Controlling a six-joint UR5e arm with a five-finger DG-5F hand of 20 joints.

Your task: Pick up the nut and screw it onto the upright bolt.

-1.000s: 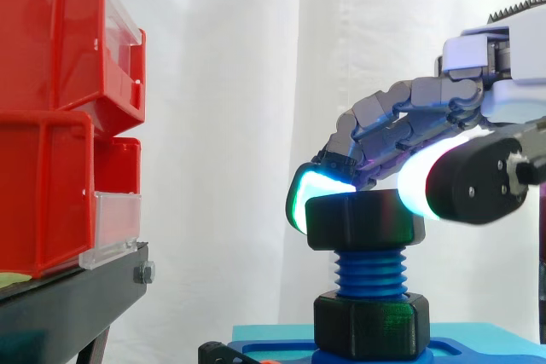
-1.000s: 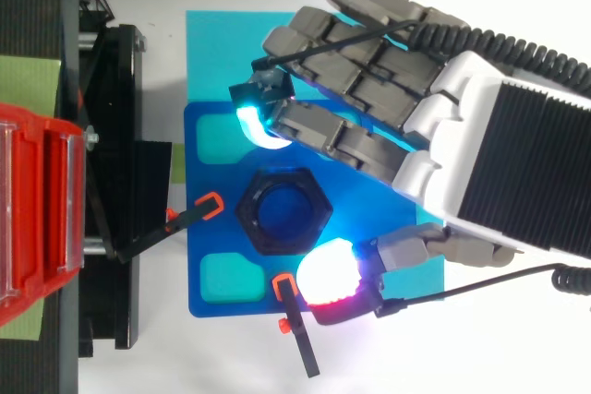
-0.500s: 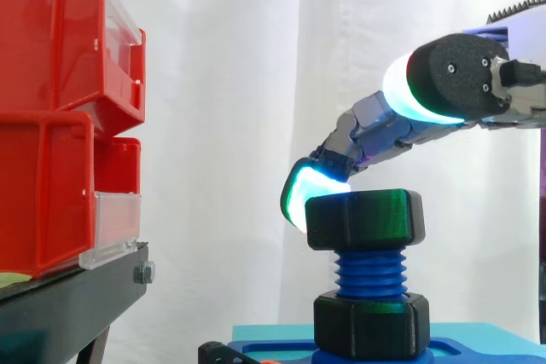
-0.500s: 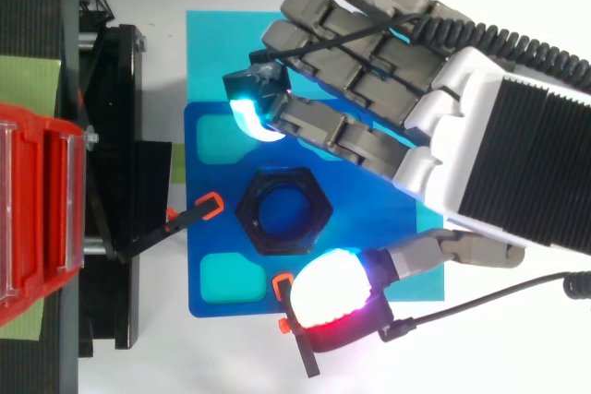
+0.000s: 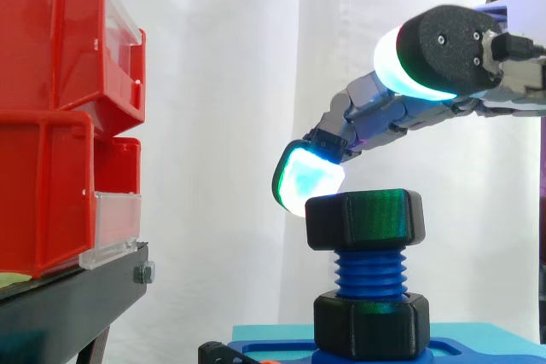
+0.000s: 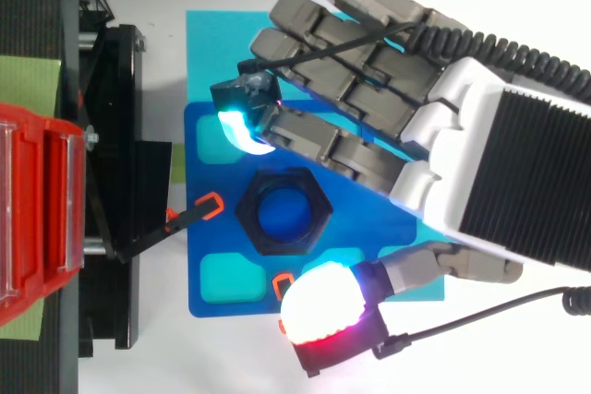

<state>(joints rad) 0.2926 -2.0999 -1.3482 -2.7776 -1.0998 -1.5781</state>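
Observation:
A black hex nut (image 5: 364,218) (image 6: 283,210) sits threaded on top of the upright blue bolt (image 5: 370,273), whose blue core shows through the nut's hole from above. A second black nut (image 5: 370,323) sits at the bolt's foot on the blue base plate (image 6: 369,219). My hand (image 6: 420,145) hovers above and to the right of the top nut, open. Its fingers are spread and lifted off the nut. One cyan-glowing fingertip (image 5: 304,178) hangs just beside the nut's upper left edge, and the thumb pad (image 6: 320,302) glows white and red at the near side.
Red bins (image 5: 60,108) stand stacked on a black stand (image 5: 68,300) at the left. Black clamps with orange tips (image 6: 199,209) hold the blue plate from the left and front. A light blue mat (image 6: 217,53) lies under the plate.
The hand has let go of the top nut. Its thumb swung up and away from the nut's side, and the fingers lifted slightly. The nut stays on the bolt.

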